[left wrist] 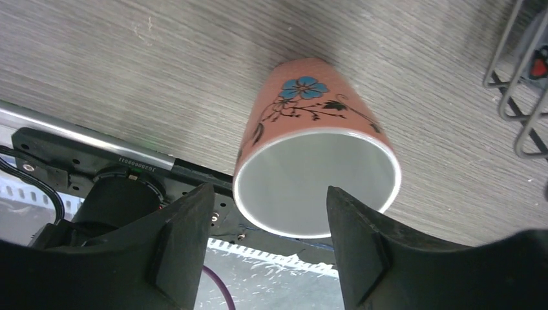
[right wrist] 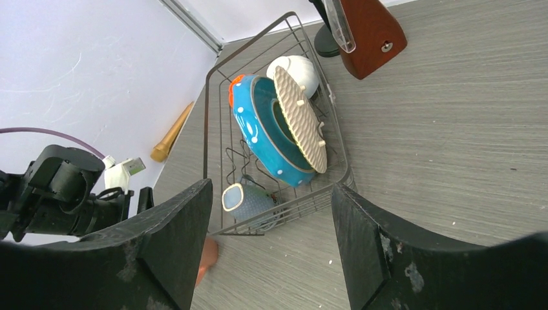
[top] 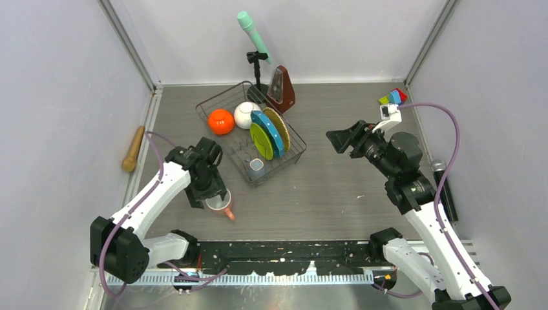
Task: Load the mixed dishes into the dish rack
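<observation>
Pink mug (left wrist: 315,148), blue flower print, beneath parted left end effector (left wrist: 268,197)

A robot lab booth: white panels (top: 58,77) on metal posts (top: 132,48) enclose a grey table (top: 349,194) with a near-edge mounting rail (top: 284,248).

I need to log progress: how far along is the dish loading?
Done: orange bowl, white bowl, lime green plate, blue white-dotted plate, yellow woven-pattern plate and small grey mug sit in the black wire dish rack. In hand: the left claw straddles the pink flowered mug outside the rack. Left: racking that mug.
</observation>
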{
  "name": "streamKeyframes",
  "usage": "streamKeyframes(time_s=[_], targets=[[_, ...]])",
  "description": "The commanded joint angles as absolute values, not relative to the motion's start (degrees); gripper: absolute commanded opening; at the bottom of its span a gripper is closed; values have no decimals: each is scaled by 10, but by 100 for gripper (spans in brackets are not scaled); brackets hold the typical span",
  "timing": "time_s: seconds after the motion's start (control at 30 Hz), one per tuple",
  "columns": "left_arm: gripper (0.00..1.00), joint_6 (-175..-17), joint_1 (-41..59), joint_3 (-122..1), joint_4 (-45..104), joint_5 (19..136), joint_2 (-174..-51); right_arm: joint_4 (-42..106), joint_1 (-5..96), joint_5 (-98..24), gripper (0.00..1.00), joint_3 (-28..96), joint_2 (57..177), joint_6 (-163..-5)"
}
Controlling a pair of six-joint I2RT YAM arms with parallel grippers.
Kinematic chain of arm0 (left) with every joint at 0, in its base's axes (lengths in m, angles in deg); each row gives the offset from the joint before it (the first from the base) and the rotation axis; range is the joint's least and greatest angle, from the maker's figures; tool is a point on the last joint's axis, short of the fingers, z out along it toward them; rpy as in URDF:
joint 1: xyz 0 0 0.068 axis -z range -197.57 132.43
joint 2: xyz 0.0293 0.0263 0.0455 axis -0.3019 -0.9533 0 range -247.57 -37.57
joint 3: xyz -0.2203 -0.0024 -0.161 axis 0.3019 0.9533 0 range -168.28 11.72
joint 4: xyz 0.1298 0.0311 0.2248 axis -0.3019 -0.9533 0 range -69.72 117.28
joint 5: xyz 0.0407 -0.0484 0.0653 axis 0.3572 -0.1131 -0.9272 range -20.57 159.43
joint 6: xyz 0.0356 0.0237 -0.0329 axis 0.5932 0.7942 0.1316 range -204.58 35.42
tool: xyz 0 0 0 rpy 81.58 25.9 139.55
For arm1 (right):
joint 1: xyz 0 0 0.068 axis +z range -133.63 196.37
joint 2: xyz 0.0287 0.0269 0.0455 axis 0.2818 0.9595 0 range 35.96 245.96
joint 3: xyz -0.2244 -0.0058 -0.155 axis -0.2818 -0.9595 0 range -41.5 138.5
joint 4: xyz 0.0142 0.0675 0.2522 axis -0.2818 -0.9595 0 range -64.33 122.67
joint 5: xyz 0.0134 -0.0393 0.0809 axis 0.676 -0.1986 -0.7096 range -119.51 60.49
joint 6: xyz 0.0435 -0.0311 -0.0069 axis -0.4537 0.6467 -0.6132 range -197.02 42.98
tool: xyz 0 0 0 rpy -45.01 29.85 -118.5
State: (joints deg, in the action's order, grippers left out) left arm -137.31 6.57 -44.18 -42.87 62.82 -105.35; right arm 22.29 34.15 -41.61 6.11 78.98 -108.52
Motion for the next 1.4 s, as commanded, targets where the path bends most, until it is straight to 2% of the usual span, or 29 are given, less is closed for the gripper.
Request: streamKeyframes(time_s=[0.0, 0.1, 0.17, 0.27, 0.3, 0.53, 0.7, 0.87, 0.97, 1.17, 1.37], targets=[[63, -1394, 56, -417, -402, 640, -1033, 260, 342, -420, 73, 47, 775, -1103], [52, -1401, 55, -395, -381, 647, -1035, 270, 342, -421, 73, 40, 773, -1108], [37, -1404, 54, -379, -362, 656, -1038, 272, 342, -425, 72, 40, 779, -1117], [2, -1404, 53, -372, -345, 651, -1042, 258, 342, -437, 72, 52, 797, -1121], [0, -1403, 53, -379, -354, 645, -1043, 251, 342, -447, 72, 58, 801, -1121], [0, -1357, 47, -487, -438, 589, -1003, 239, 343, -499, 73, 79, 836, -1142], [0, -1304, 26, -568, -462, 659, -994, 267, 361, -530, 73, 88, 868, -1169], [0, -1274, 10, -650, -450, 763, -996, 307, 442, -499, 76, 108, 915, -1185], [0, -1271, 0, -693, -425, 826, -1001, 320, 488, -466, 88, 134, 948, -1216], [0, -1338, -28, -684, -251, 1015, -1007, 514, 534, -467, 92, 128, 1009, -1359], [0, -1523, -33, -595, 50, 1110, -993, 636, 547, -444, 97, 105, 1025, -1456]])
